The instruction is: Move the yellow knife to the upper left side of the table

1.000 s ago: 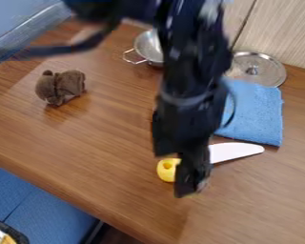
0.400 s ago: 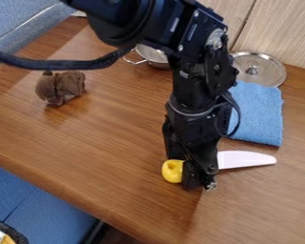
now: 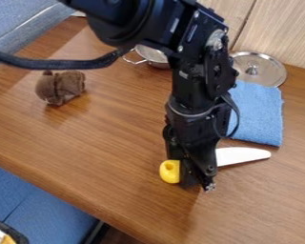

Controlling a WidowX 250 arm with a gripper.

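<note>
Since the arm [image 3: 133,24] comes in from the top and hangs down over the bench [image 3: 104,138], the tool [image 3: 198,181] ends up right over the middle of the yellow knife [image 3: 244,155], on the near side, a bit right of centre. Honestly can't tell if the tool is wide, narrow or actually gripping the knife, because its dark parts hide that stretch. The yellow handle [image 3: 169,172] pokes out on the left and the white blade points off to the right, angled slightly toward the far side. Can't tell if the knife is touching the bench either.

As for the rest, a blue towel [image 3: 260,114] lies beyond the blade on the right, partly behind the arm, with a round metal lid [image 3: 264,71] at its far edge, close to the wood-look wall [image 3: 282,28]. A metal pot [image 3: 152,55] sits on the far side, also partly covered by the arm, one handle sticking out left. Over on the left there's a little brown plush toy [image 3: 61,86], well apart from the knife, and blue seats [image 3: 37,205] show past the bench's near left edge
</note>
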